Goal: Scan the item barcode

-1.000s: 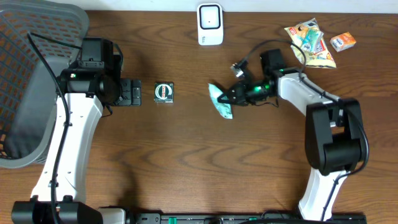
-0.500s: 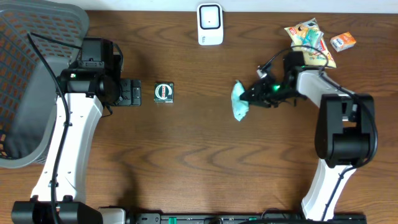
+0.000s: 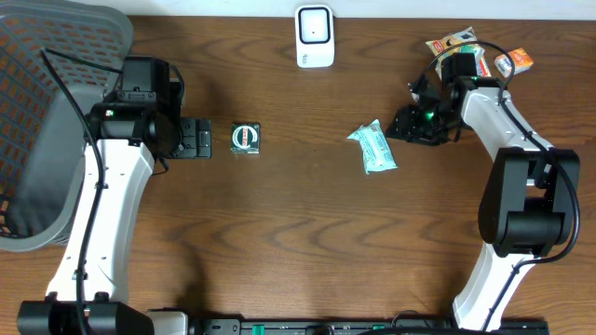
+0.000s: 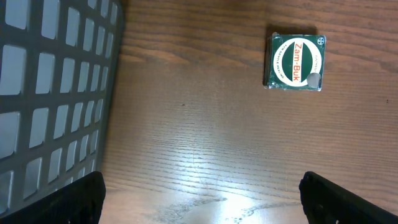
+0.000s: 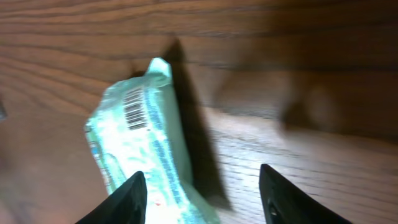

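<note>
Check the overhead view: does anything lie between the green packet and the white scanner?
Nothing visible does: only bare table separates the green packet from the white scanner. The green tin lies well aside.

Wooden table (image 3: 279,261): scanner (image 3: 315,35), tin (image 3: 246,138), green packet (image 3: 375,149), box (image 3: 515,62)

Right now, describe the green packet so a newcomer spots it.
Start at the white scanner, top centre overhead. Below-right of it, by the right end effector, lies a mint-green packet. Unlike the square dark-green tin, it's pale and crinkled.
</note>
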